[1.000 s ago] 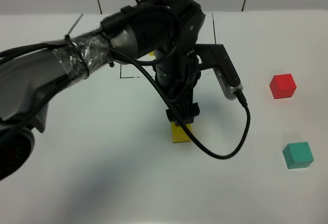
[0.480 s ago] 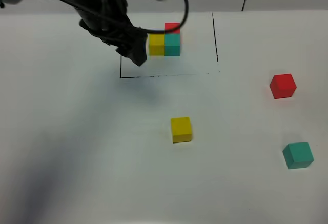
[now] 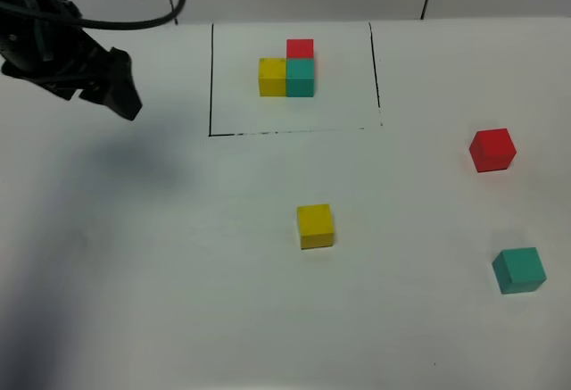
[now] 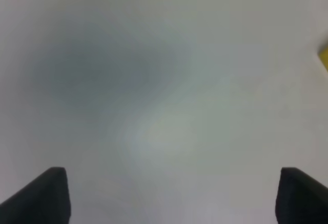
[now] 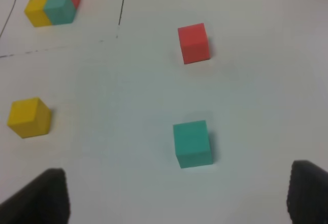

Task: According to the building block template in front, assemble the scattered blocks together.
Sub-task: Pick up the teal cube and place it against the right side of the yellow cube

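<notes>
Reading it as barely begun: teal block [image 3: 518, 269], yellow block [image 3: 316, 226] and red block [image 3: 492, 150] lie well apart, none joined. Beyond them sits the template [image 3: 287, 70], far side. Both left gripper [image 4: 169, 198] and right gripper [image 5: 174, 196] spread wide, holding nothing. Whole assembly left.

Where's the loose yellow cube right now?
Exterior high view: yellow cube sits near centre, in front of the framed template, well left of the red cube and teal cube.
</notes>
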Tool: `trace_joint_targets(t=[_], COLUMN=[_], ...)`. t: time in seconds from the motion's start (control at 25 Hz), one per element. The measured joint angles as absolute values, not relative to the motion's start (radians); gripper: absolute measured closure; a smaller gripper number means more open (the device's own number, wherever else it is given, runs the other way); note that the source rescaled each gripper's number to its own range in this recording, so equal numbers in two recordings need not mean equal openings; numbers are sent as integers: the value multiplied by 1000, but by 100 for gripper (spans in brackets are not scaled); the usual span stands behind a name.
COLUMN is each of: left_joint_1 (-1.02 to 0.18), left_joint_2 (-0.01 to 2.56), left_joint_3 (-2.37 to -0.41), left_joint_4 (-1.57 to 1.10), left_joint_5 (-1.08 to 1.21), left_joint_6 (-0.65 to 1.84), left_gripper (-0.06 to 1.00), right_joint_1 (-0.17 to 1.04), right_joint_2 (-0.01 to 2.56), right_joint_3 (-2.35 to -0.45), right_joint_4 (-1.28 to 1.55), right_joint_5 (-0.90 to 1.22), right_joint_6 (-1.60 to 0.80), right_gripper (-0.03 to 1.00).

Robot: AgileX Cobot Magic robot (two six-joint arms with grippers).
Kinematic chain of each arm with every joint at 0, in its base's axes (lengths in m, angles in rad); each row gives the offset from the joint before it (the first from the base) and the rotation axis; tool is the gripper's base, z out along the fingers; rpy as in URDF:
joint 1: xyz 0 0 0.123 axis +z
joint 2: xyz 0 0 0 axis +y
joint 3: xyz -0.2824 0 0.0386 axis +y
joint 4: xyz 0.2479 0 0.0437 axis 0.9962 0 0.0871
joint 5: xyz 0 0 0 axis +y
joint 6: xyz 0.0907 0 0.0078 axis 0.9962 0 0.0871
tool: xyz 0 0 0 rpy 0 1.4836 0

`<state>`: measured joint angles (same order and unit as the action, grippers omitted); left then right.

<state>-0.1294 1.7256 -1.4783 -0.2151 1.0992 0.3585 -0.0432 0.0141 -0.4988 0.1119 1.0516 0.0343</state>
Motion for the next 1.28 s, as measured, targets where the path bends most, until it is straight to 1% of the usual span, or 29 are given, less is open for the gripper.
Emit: trace_joint_targets(t=[0.12,0.48,0.72,0.96,1.28], left_joint_1=[-108,-107,-107,-107,-107], left_joint_2=[1613,1213,944,714,522], left_joint_3=[-1379,-1091,-947,-852,-704], left_joint_4=[-214,-177,-173,-172,-151], left_joint_5=[1050,907,808,799,800], left_joint_6=[335,224,179,158,75], left_gripper=[19,20,20,20,20], right_joint_1=[-43,-43,-43,-43,-43], right_joint_2=[14,14,13,12,12], right_joint_3=[-499,-499,-499,-499,-499], right_joint_4=[112,112,112,112,113], right_joint_5=[1052,1052,1052,1052,1052], right_joint_6=[34,34,34,34,34], right_gripper=[24,24,24,24,24])
